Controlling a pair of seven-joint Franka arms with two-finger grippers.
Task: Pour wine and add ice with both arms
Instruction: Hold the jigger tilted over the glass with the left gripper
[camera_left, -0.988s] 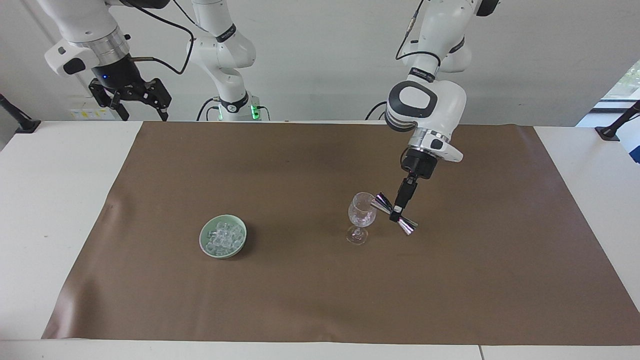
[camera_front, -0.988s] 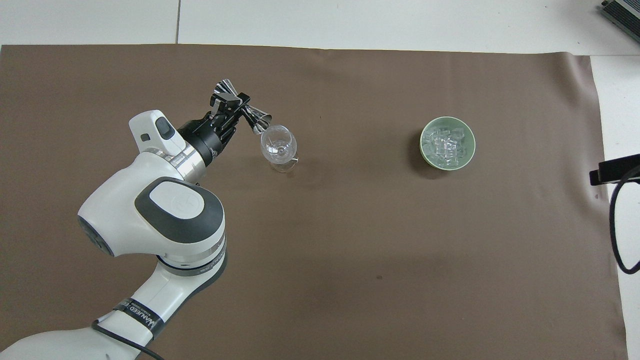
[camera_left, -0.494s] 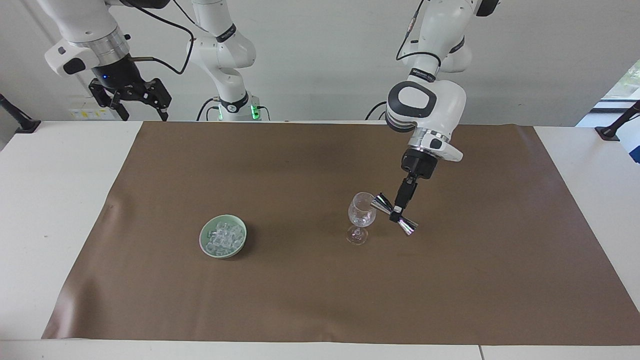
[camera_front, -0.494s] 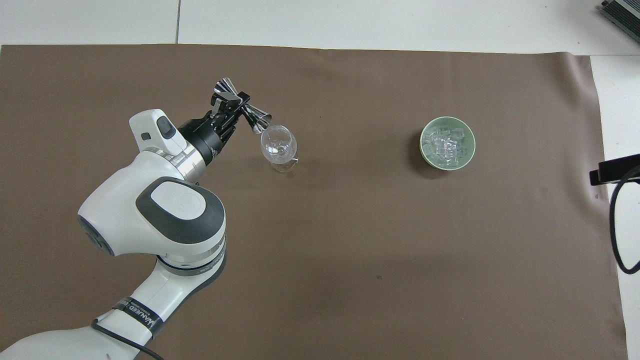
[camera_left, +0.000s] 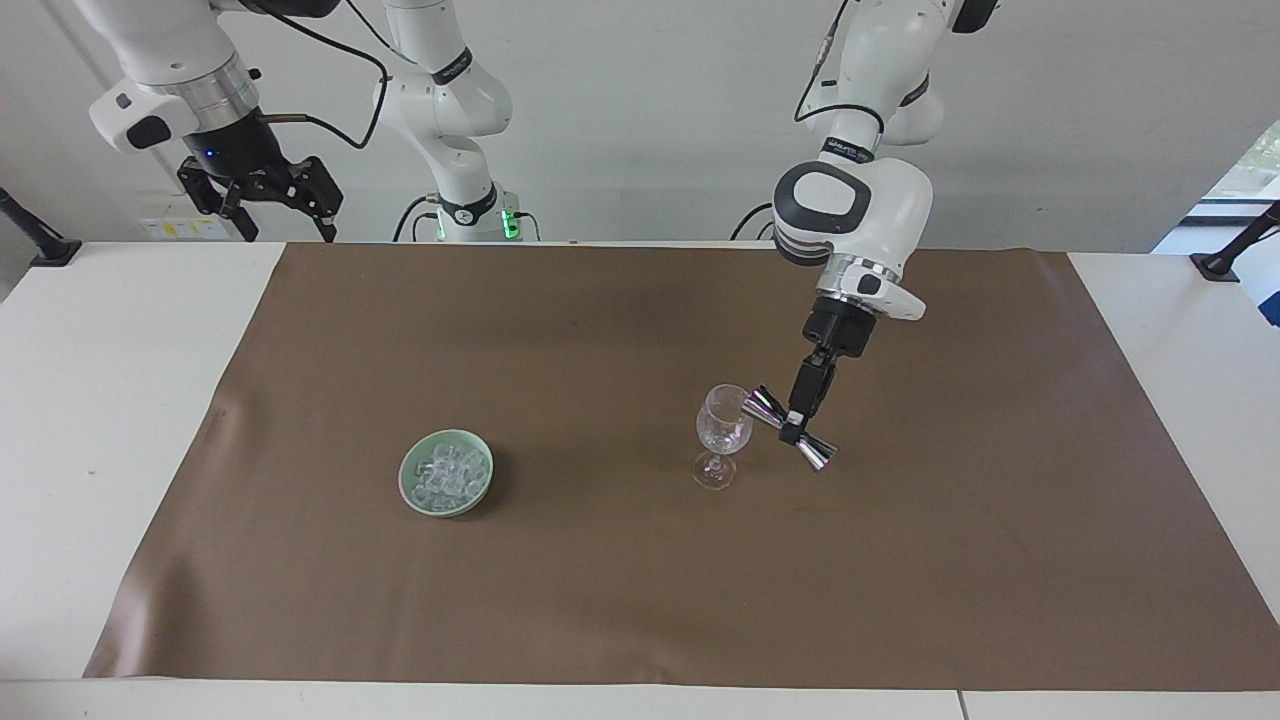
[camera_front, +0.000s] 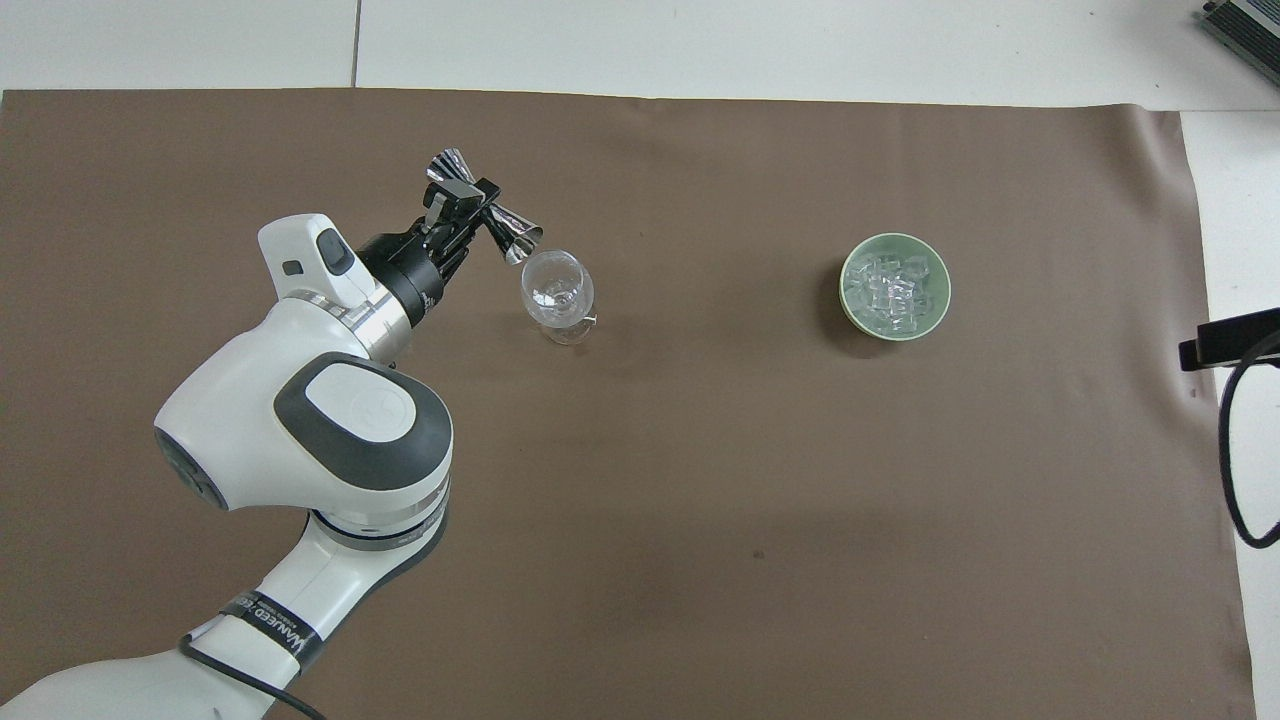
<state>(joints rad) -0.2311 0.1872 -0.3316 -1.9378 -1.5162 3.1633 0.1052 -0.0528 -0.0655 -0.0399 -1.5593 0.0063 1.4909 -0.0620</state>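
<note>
Facing the robots: the left gripper clamps the waist of a tilted steel jigger, one cup just at the rim of a stemmed wine glass standing on the brown mat. A green bowl of ice sits well apart, toward the right arm's end. The right gripper waits raised over the table's edge, fingers spread wide.

From overhead: the jigger, pinched by the left gripper, reaches the glass; the bowl with ice lies beside it, well apart.
</note>
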